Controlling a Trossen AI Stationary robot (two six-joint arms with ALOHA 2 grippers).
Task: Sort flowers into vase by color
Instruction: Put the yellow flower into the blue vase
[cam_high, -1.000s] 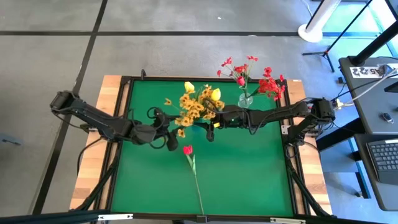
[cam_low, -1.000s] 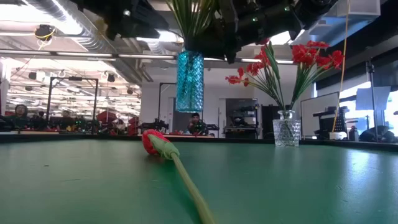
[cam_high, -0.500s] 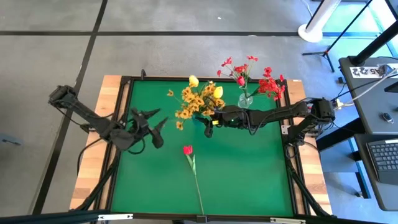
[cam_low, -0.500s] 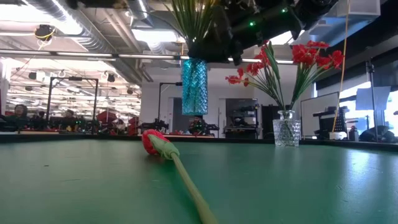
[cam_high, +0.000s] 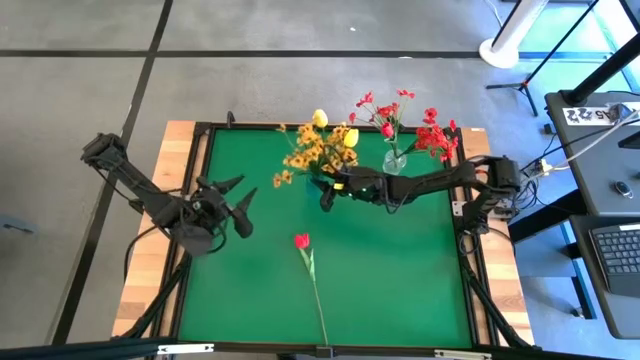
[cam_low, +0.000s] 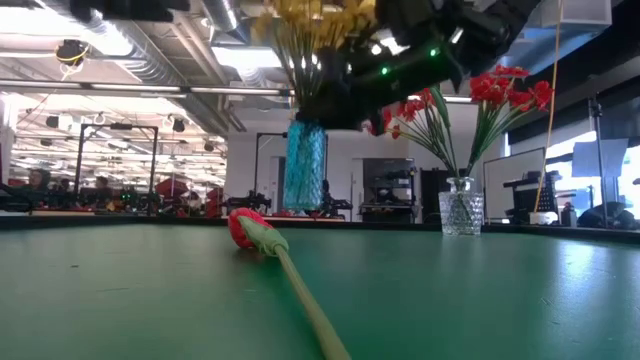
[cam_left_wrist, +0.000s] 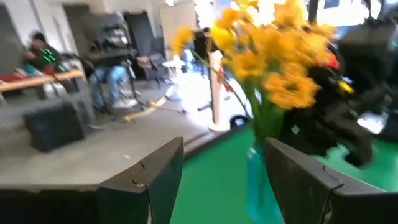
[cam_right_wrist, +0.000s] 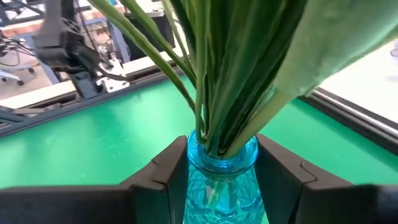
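Over the green table (cam_high: 400, 270), seen from above, my right gripper (cam_high: 328, 192) clamps the blue vase (cam_high: 324, 190) of yellow flowers (cam_high: 318, 150) near the far edge, just beside the clear vase (cam_high: 394, 160) with red flowers (cam_high: 432, 137). My left gripper (cam_high: 236, 200) sits well apart toward the left side, its jaws spread wide and holding nothing. A lone red tulip (cam_high: 301, 241) lies on the mat at centre, its stem running toward the near edge. At table height, the blue vase (cam_low: 304, 167) hangs above the surface behind the tulip (cam_low: 246, 229). From my left wrist, fingers (cam_left_wrist: 146, 182) stand far apart. From my right wrist, fingers (cam_right_wrist: 163, 171) grip the vase neck (cam_right_wrist: 222, 163).
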